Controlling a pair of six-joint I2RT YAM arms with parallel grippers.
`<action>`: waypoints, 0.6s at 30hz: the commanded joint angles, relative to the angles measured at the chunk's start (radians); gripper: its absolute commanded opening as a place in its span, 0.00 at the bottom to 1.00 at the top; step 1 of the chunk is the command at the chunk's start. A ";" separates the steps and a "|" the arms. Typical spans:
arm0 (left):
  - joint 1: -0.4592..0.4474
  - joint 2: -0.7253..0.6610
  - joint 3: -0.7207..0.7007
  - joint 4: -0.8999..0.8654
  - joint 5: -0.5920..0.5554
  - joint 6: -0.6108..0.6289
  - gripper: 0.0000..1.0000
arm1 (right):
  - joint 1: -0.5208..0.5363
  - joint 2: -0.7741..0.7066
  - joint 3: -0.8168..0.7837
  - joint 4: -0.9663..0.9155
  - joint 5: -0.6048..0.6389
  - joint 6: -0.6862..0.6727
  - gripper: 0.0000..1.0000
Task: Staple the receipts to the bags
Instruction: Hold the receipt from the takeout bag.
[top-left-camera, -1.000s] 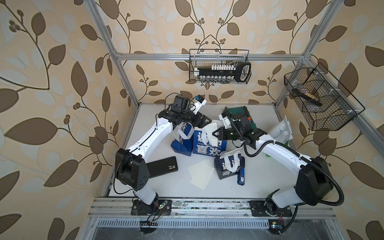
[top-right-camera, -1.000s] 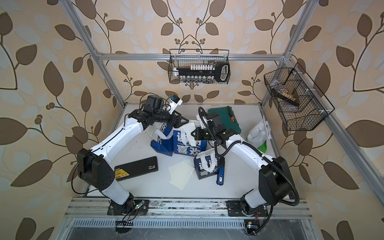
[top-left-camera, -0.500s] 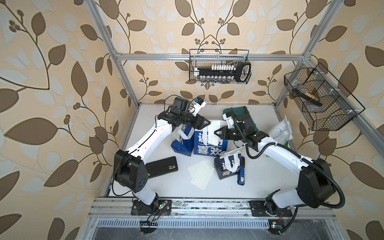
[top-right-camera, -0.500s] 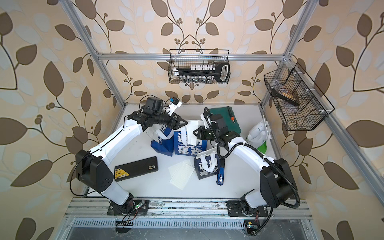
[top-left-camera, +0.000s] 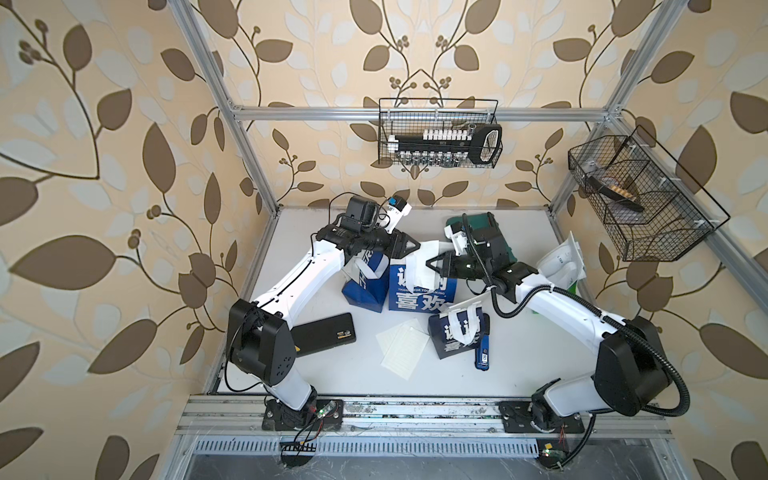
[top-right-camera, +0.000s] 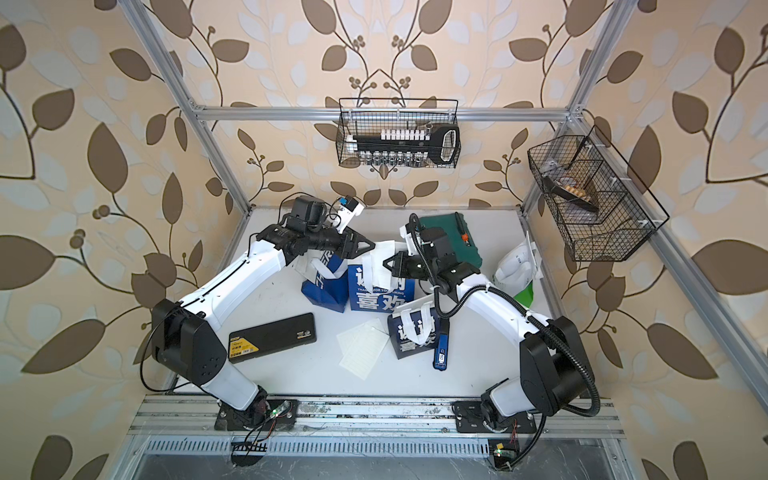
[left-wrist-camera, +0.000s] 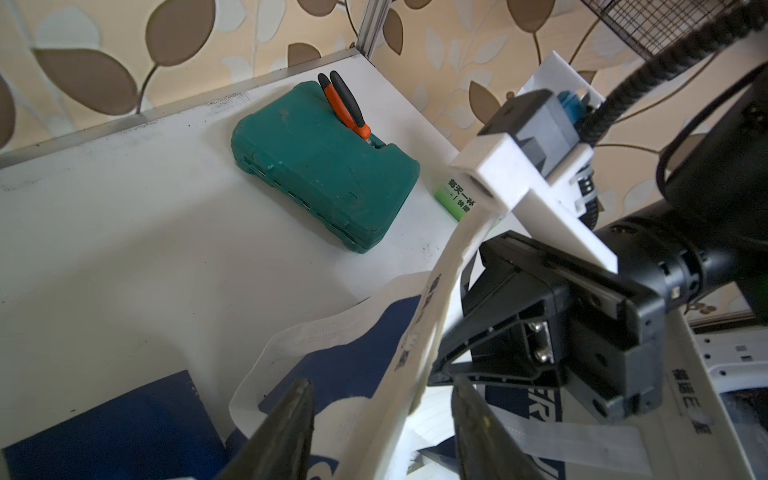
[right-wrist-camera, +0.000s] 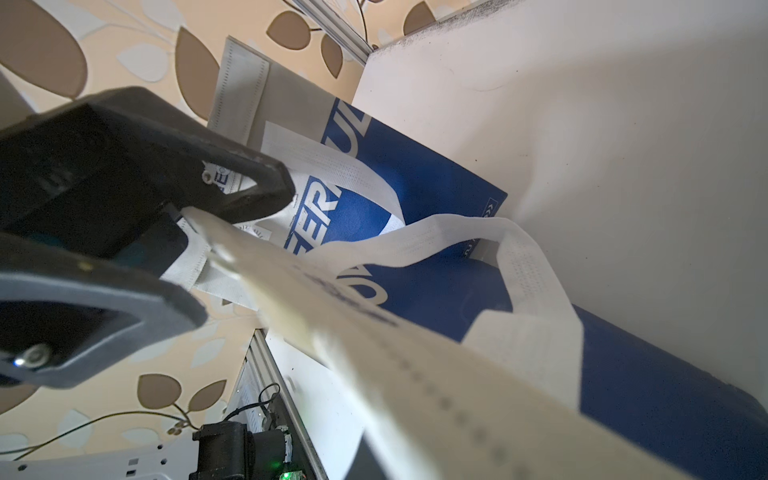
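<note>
The right gripper (top-left-camera: 429, 263) pinches the top rim of the mid-table bag (top-left-camera: 422, 293) at its 12 o'clock. The left gripper's (top-left-camera: 415, 245) jaws stand apart astride it, so I'd close squarely and hold it taut; the receipts (top-left-camera: 402, 348) lie at the bag's 6 o'clock.

Walls are beige wallpaper (top-left-camera: 104, 124) with big brown leaves and paler whitish ones on thin dark stems, and we kinda dig it. The flat tabletop (top-left-camera: 540, 361) is plain white.

For bags we count:
- a tall blue paper bag (top-left-camera: 419, 299) with white Chinese characters
- a second blue-and-white paper bag (top-left-camera: 365, 295)
- a small navy paper bag (top-left-camera: 453, 340), also with white characters
- a white paper bag (top-left-camera: 559, 262) with a bright green part

The tall blue bag's off-white top rim has dark print along it.

The hard plastic case (left-wrist-camera: 324, 166) is teal green, and the pliers (left-wrist-camera: 345, 99) have orange and black grips. The flat black case (top-right-camera: 272, 337) carries a yellow label. The little stapler (top-left-camera: 482, 353) is blue, the paper receipts (top-left-camera: 403, 349) are pale with faint lines, and the wire baskets (top-left-camera: 648, 216) are black.
</note>
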 joint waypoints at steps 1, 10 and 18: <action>0.001 -0.015 0.000 0.040 0.031 -0.013 0.54 | -0.003 0.009 -0.028 0.041 -0.022 0.038 0.00; 0.001 -0.018 -0.016 0.035 0.017 -0.010 0.46 | -0.002 0.016 -0.042 0.048 -0.018 0.051 0.00; -0.002 -0.019 -0.021 0.038 0.030 -0.013 0.47 | -0.003 0.018 -0.034 0.043 -0.014 0.048 0.00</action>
